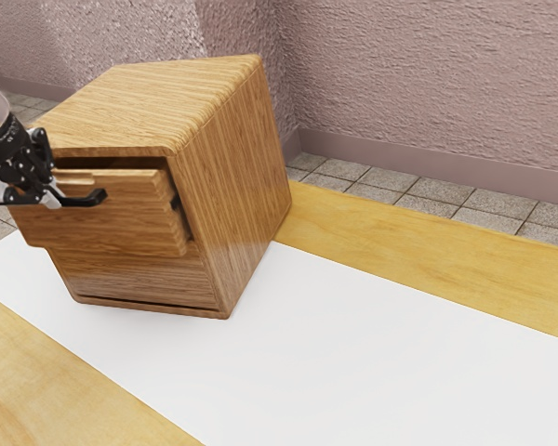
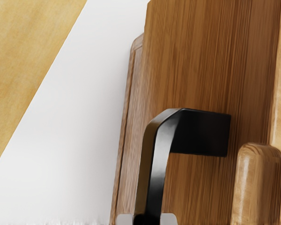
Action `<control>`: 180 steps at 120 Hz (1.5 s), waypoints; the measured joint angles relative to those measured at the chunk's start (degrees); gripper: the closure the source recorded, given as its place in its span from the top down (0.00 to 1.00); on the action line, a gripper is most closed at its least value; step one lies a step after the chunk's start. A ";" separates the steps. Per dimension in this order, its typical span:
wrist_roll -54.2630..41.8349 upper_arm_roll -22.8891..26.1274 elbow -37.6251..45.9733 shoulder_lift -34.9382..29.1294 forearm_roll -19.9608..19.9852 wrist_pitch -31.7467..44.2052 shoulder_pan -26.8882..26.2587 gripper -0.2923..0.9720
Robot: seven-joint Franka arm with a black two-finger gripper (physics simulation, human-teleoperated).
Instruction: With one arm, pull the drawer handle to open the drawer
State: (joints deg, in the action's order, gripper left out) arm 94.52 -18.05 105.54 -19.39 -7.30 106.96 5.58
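Observation:
A wooden cabinet [image 1: 232,167] stands on the white mat. Its upper drawer [image 1: 121,223] is slid partly out toward the exterior view's left, with a dark gap showing behind its front. A black handle [image 1: 79,199] sticks out from the drawer front. My gripper [image 1: 35,193] is at that handle's left end, shut on it. In the wrist view the handle [image 2: 178,133] bends off the drawer front [image 2: 206,61] and runs down between my pale fingertips [image 2: 124,219].
The white mat [image 1: 335,344] covers the wooden table [image 1: 446,251] in front of and to the right of the cabinet. A lower drawer front [image 1: 139,274] sits flush below the upper one. A textured wall [image 1: 428,65] and tiled floor lie behind.

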 joint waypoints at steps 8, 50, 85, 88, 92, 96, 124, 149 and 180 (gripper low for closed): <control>0.13 0.03 0.61 -0.78 0.02 -0.63 0.04 0.15; 0.60 0.27 3.92 -4.76 -0.31 -2.83 0.51 0.15; 0.84 3.09 7.07 -7.84 -0.37 -3.77 3.30 0.15; 0.85 3.50 7.37 -8.21 -0.37 -3.80 3.72 0.15; 0.86 3.93 7.78 -8.85 -0.38 -3.86 4.06 0.15; 0.88 4.15 8.08 -9.35 -0.38 -3.95 4.26 0.15; 0.94 4.42 10.17 -12.12 -0.38 -4.56 5.16 0.15; 0.97 4.99 11.70 -14.24 -0.38 -5.21 5.90 0.15; 0.99 5.67 13.31 -16.59 -0.38 -5.90 6.17 0.15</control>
State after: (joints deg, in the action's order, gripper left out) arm 95.51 -12.38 118.85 -35.98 -7.68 101.06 11.75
